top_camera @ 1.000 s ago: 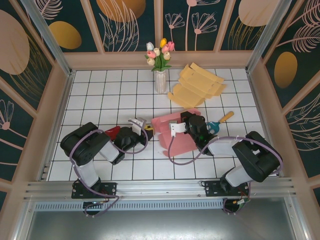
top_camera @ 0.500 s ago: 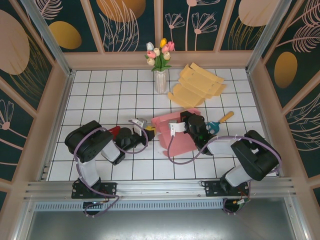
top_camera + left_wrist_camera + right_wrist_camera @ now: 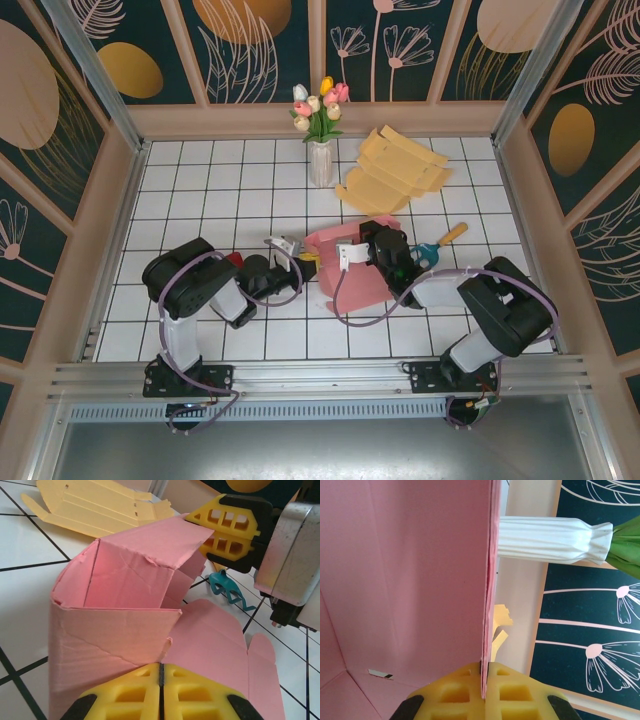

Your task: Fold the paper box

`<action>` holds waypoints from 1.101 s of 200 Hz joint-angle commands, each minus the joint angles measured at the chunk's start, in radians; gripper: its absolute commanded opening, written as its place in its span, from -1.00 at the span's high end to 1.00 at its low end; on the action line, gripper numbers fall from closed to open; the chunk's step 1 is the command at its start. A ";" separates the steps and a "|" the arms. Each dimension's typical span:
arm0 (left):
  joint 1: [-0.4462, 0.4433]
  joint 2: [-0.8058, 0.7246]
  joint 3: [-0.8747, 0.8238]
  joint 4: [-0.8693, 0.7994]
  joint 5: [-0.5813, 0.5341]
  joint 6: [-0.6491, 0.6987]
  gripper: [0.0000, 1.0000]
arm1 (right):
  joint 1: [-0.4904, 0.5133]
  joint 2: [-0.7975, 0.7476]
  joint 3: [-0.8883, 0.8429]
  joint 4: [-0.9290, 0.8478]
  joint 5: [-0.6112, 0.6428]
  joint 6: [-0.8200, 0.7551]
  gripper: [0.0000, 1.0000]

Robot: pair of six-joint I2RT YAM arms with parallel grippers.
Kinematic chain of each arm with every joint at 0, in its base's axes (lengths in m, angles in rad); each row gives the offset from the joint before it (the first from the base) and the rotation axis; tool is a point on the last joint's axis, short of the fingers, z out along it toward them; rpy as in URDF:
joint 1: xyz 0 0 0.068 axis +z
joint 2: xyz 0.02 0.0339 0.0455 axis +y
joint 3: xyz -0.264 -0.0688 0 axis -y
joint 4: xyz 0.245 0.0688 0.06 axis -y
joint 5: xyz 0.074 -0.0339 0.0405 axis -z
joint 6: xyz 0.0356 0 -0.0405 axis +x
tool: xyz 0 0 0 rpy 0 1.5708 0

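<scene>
Bare tiles of the table give free passage behind and to the left of the pink box. Behind it stand the vase and the yellow cardboard. The teal tool lies near its right. The left gripper and right gripper close off its left edge and top.

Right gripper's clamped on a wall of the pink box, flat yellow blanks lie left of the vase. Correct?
One slip: the yellow blanks lie to the right of the vase, not the left, as the top external view shows. The rest holds: the right gripper is shut on a wall of the pink box.
</scene>
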 commanded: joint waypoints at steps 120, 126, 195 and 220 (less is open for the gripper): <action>-0.015 -0.268 -0.117 -0.167 -0.222 0.045 0.67 | 0.015 0.022 -0.013 -0.125 0.031 0.009 1.00; -0.014 -0.285 -0.114 -0.198 -0.226 0.047 0.67 | 0.016 0.019 -0.015 -0.129 0.032 0.008 1.00; 0.103 -0.217 -0.106 -0.178 -0.172 0.069 0.64 | 0.020 -0.003 -0.015 -0.150 0.029 0.008 1.00; 0.116 -0.133 -0.051 -0.164 -0.017 0.126 0.58 | 0.020 -0.004 -0.010 -0.157 0.031 0.003 1.00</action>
